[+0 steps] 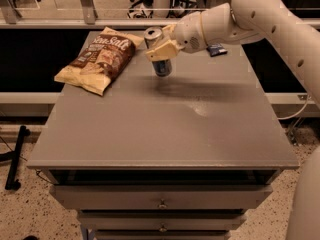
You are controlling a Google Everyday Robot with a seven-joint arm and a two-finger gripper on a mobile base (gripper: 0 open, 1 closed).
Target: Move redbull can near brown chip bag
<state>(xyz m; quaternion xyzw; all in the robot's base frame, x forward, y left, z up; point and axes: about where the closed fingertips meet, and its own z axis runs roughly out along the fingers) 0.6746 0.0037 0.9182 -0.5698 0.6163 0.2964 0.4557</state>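
The can sits in the upper middle of the frame, tilted, its pull-tab top leaning up and left. The gripper is clamped around its middle, cream-coloured fingers pressed across the front. Whether the base touches the tabletop, I can't tell; a soft shadow spreads to the right of it.

Just left of the can, near but apart, the chip bag lies flat, running diagonally toward the table's upper left corner with its "Sea Salt" lettering facing up. Over on the right, a small dark blue packet peeks out from behind the arm at the table's far edge.

The table is a broad, matte grey slab with a faint pale smudge right of centre. Below its front edge come grey drawers with small knobs. The floor is speckled, and a black bar lies at lower left. A pale rail runs behind the table.

The white arm sweeps in from the right edge, bends at the upper right and reaches leftward, wrist angled down to the can.
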